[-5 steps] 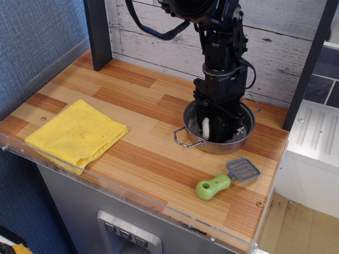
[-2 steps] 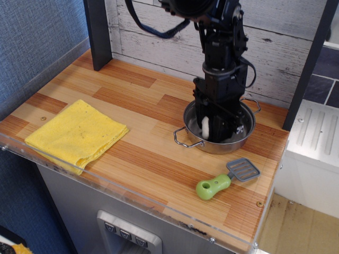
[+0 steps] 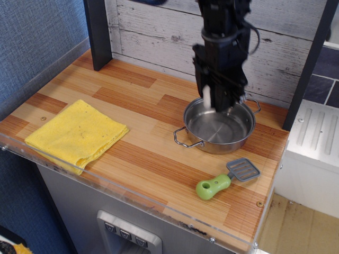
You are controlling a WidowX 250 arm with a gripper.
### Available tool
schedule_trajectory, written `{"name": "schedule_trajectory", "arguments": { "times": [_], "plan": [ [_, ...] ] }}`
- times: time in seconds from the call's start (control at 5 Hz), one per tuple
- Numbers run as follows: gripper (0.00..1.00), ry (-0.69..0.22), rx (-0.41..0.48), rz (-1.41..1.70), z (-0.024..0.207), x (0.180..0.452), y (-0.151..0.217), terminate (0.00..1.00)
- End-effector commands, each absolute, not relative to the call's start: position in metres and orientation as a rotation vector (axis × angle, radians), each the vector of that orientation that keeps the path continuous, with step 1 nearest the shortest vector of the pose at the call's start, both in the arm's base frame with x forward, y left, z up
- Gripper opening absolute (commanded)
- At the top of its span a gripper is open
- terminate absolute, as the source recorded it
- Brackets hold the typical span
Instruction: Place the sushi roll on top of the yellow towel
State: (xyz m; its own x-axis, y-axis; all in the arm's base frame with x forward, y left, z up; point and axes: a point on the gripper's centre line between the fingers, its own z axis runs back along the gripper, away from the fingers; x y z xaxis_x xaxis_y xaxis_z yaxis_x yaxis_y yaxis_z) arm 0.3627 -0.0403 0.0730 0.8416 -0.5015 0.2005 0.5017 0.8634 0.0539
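The claw (image 3: 216,100) hangs in the air above the far left rim of the steel pan (image 3: 220,129), its fingers clamped on the sushi roll (image 3: 207,97), of which only one white end shows between the dark fingers; the rest is hidden and motion-blurred. The roll is clear of the pan, whose shiny floor lies bare just below the claw. Far off to the left in the picture and nearer the camera, the yellow towel (image 3: 77,134) lies folded flat on the wooden table (image 3: 143,119), close to the front edge. Below the pan, toward the front, rests a green-handled grey spatula (image 3: 226,179).
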Motion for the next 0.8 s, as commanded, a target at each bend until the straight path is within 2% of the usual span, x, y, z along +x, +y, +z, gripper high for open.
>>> {"name": "schedule_trajectory", "arguments": {
  "times": [0.0,0.4,0.6],
  "plan": [
    [0.0,-0.281,0.039,-0.352,0.116,0.344,0.019,0.0],
    [0.0,-0.228,0.077,-0.217,0.117,0.309,0.077,0.0],
    [0.0,-0.213,0.096,-0.177,0.118,0.294,0.092,0.0]
  ]
}}
